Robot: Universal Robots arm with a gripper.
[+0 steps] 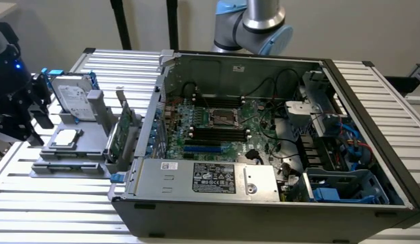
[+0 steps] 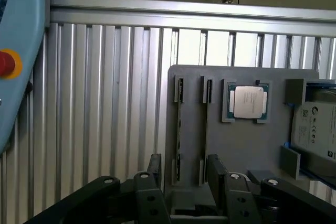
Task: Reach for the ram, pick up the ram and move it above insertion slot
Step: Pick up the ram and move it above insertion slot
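ROBOT ARM AT THE PARTS HOLDER: The pincer [image 2: 185,160] hangs released, its fingers [image 2: 214,174] spread wide and gripping nothing, at the near end of a grey holder [image 2: 247,145] on a slatted metal table [image 2: 105,108]. The ram [image 2: 179,129] appears to stand on its thin edge in one of the holder's two narrow grooves. It shows as a dark line just ahead of the fingertips, in line with the gap between them, and is untouched.

Farther out from the pincer, a square processor [image 2: 248,102] lies flat in its recess. Past that, a silver hard drive [image 2: 315,129] stands at the holder's edge. A green expansion card [image 1: 122,134] stands upright on the side of the holder away from the pincer, next to an open computer case [image 1: 264,203].

Inside the case, well apart from the pincer, the black memory slots [image 1: 220,133] lie beside the processor socket on the green motherboard [image 1: 254,114]. A pale blue housing [image 2: 21,51] with a red button [image 2: 5,62] sits off to the pincer's other side.
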